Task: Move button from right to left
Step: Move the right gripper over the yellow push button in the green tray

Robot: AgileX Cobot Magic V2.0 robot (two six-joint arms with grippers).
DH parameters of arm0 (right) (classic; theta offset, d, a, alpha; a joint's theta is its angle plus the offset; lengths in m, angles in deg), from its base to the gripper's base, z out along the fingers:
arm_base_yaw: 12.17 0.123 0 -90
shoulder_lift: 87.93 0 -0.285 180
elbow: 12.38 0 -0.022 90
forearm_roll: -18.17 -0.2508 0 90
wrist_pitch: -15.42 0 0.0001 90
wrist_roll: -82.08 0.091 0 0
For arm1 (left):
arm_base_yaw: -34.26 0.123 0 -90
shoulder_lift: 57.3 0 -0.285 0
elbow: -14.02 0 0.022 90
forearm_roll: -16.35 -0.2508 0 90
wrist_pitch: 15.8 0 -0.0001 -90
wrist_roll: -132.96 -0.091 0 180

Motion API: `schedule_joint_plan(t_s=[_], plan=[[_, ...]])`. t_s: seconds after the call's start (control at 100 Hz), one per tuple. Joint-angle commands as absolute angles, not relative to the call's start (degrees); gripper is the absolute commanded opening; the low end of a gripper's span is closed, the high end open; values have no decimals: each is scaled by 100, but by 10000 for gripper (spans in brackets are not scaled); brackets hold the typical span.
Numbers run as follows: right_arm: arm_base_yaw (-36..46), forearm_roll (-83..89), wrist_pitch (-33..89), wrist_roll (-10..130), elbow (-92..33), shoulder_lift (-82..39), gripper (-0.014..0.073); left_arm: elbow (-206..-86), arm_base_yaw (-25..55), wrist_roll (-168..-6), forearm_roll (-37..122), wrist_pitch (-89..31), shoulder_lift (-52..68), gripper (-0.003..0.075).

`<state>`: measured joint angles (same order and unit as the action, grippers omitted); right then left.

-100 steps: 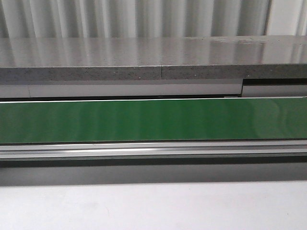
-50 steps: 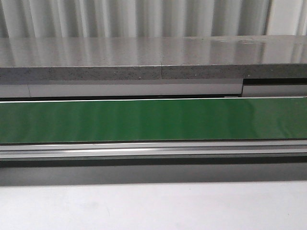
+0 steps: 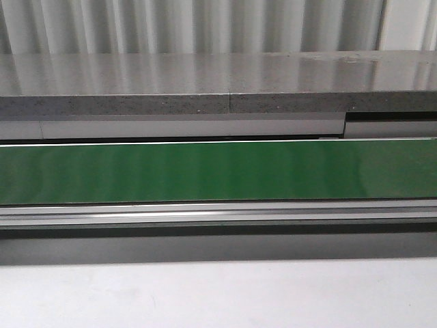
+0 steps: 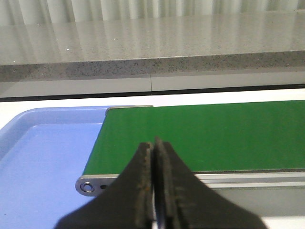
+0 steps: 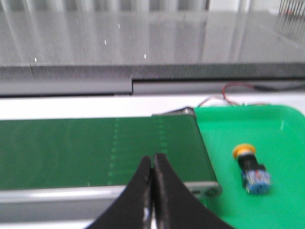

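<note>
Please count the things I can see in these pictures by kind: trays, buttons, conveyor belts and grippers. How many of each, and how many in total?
Trays: 2, blue tray and green tray
Buttons: 1, the button
Conveyor belts: 1, green conveyor belt
Grippers: 2, left gripper and right gripper
Total: 6

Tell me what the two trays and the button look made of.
Green tray: likely plastic, smooth, uniform colour, moulded rim. Blue tray: same look, matte. Button: probably plastic, a yellow cap, black collar, blue partly clear block; the picture is too blurred to tell its metal parts.
</note>
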<state>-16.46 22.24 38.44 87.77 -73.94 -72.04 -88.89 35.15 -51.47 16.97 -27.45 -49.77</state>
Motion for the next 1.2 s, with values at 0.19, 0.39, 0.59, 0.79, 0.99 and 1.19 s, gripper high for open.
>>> schedule_joint_plan(t_s=[0.19,0.39,0.59,0.79,0.99,1.19], plan=[[-1633,1945,5066,8744,-6262,-5648,-67,-8741,3523,-5103,1721,-2275,-5176,-20],[-1633,1817,5648,8612,-5742,-4414,-65,-8741,3523,-5103,1721,-2275,-5176,-20],[-1633,1777,5858,8607,-5400,-3473,15,-8741,3523,-5103,1721,-2275,-5176,-20],[-1633,1748,5877,8607,-5092,-2882,293,-8741,3523,-5103,1721,-2275,-5176,-20],[-1633,1748,5993,8607,-4637,-2495,552,-8741,3523,-5103,1721,-2275,-5176,-20],[-1762,1781,6072,8607,-4028,-2219,550,-8741,3523,-5103,1721,-2275,-5176,-20]])
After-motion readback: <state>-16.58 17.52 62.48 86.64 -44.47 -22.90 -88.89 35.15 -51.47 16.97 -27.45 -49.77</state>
